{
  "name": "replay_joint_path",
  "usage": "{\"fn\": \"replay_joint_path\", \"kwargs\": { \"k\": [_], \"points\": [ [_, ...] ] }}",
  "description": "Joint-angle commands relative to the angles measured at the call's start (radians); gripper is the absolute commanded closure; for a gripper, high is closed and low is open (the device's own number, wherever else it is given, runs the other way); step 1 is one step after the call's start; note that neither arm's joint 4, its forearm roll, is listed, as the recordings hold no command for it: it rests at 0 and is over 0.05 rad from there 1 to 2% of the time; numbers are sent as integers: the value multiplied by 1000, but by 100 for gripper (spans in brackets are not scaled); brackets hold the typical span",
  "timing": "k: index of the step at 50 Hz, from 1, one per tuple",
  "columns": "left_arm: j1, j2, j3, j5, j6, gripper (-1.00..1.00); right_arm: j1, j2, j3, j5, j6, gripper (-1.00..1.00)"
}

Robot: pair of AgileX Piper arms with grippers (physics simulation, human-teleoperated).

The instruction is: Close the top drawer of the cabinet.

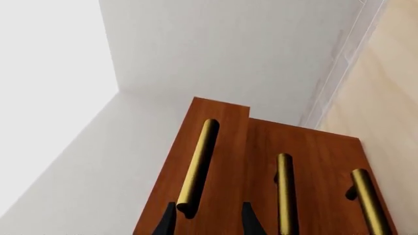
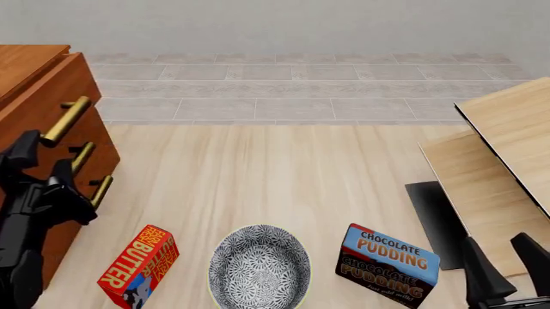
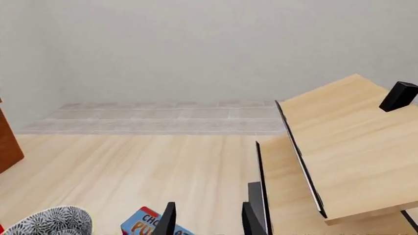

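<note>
A simulated indoor test scene with a domestic flavour rather than a real room: surfaces are flat and evenly lit, the walls plain pale grey. A light-wood desk (image 2: 284, 174) carries kitchen goods: a butter box (image 2: 138, 265), a patterned bowl (image 2: 259, 269) and a chocolate pudding box (image 2: 387, 265). A reddish-brown cabinet (image 2: 38, 96) with brass handles stands at the left, pale wood panels (image 2: 507, 154) at the right.

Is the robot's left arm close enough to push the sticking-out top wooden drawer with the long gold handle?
Probably yes. The left gripper sits open right at the top drawer's brass bar handle, whose lower end lies between its fingertips, and nothing stands between them. The reddish-brown top drawer juts out past the lower two.
</note>
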Motion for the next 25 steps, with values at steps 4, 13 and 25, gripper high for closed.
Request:
{"fn": "replay_joint_path", "kwargs": {
  "k": [4,13,25],
  "points": [
    [51,3,1,-2,-10,-100,11,0,15,5,5,-100],
    [60,-2,2,-2,-13,-100,12,0,15,1,5,-100],
    [74,-2,4,-2,-10,-100,13,0,15,-5,3,-100]
  ]
}}
